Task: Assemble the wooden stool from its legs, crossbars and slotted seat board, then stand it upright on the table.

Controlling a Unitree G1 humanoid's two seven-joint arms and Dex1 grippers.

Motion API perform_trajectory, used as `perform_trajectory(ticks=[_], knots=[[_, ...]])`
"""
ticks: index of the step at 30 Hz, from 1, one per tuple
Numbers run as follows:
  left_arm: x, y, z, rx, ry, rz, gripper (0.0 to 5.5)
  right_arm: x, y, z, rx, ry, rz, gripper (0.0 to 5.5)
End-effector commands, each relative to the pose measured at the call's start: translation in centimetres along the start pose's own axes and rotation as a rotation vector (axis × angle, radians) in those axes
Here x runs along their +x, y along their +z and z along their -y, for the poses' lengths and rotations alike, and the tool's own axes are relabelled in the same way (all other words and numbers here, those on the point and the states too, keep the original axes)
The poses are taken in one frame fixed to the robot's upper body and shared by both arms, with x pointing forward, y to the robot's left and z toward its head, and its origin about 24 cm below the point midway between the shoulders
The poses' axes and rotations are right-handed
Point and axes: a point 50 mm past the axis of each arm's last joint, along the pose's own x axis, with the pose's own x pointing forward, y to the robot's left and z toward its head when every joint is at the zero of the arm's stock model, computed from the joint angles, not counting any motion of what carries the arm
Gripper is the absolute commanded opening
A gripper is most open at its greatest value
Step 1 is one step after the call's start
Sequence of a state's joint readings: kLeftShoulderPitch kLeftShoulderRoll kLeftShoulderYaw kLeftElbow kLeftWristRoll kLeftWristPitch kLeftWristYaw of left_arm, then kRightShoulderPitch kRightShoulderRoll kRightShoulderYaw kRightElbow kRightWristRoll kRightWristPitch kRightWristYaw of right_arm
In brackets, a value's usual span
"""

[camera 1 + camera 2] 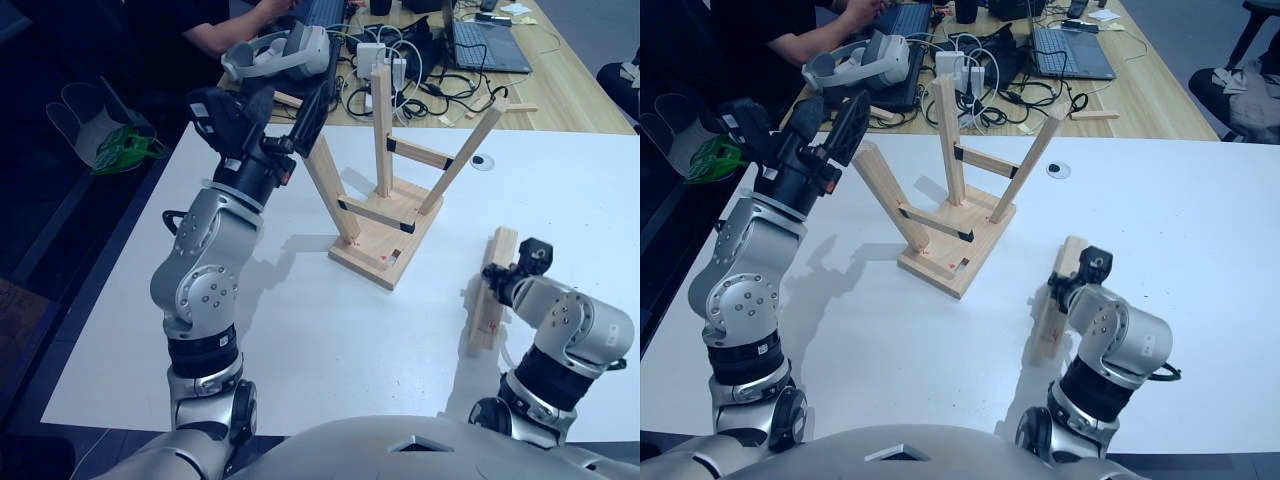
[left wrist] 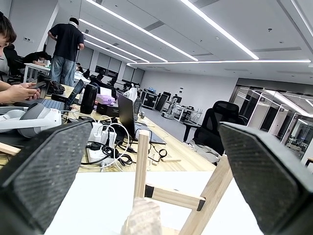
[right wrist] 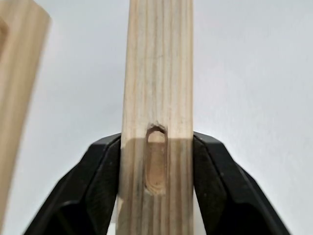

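The stool (image 1: 385, 205) lies upside down in the middle of the white table (image 1: 300, 330): its seat board (image 1: 375, 260) is flat, and three legs joined by crossbars (image 1: 420, 153) stick up from it. My left gripper (image 1: 287, 110) is open and hovers around the top of the left leg (image 1: 330, 185). In the left wrist view that leg's tip (image 2: 142, 218) sits between the two dark pads (image 2: 44, 176). Near the table's front right, my right gripper (image 1: 498, 280) is shut on a loose wooden leg (image 3: 156, 73) with a slot (image 3: 156, 161) in its face.
The upturned stool lies to the left of the held leg. A small round disc (image 1: 483, 161) rests on the table at the back right. Behind stands a desk with a headset (image 1: 280, 55), laptops, cables and a person's arm.
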State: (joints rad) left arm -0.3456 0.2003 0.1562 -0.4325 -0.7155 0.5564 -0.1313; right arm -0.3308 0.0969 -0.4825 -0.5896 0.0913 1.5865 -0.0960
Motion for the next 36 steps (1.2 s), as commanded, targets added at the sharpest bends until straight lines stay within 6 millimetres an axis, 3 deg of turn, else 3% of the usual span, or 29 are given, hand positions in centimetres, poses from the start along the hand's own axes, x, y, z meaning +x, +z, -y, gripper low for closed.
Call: perform_trajectory(ticks=[1,5,7,10,16,23,28,36], knots=[[0.8,2.4,-0.8,0.073,-0.005,0.044,4.76,-2.3,5.8,-2.3,0.004,0.12,0.377,2.03],[2.3,6.7,-1.0,0.116,-0.043,0.133,4.76,-6.6,13.1,-4.3,-0.109,0.285,0.848,2.03],[3.4,8.0,0.0,0.1,-0.127,0.136,4.76,-8.1,15.4,-5.5,-0.144,0.437,0.965,2.03],[5.4,7.8,3.0,0.094,-0.288,0.042,4.76,-8.8,17.0,-8.2,-0.134,0.78,0.982,2.03],[6.9,3.2,7.4,0.065,-0.452,-0.156,4.76,-8.2,16.9,-12.7,-0.087,1.095,0.928,2.03],[7.4,0.0,8.5,0.181,-0.484,-0.269,4.76,-8.9,16.3,-15.5,-0.072,1.247,0.915,2.03],[8.5,-0.2,7.2,0.227,-0.353,-0.248,4.76,-10.0,15.5,-16.3,-0.093,1.323,0.894,2.03],[9.1,1.1,6.3,0.242,-0.285,-0.168,3.36,-9.7,15.0,-16.2,-0.127,1.302,0.879,2.03]])
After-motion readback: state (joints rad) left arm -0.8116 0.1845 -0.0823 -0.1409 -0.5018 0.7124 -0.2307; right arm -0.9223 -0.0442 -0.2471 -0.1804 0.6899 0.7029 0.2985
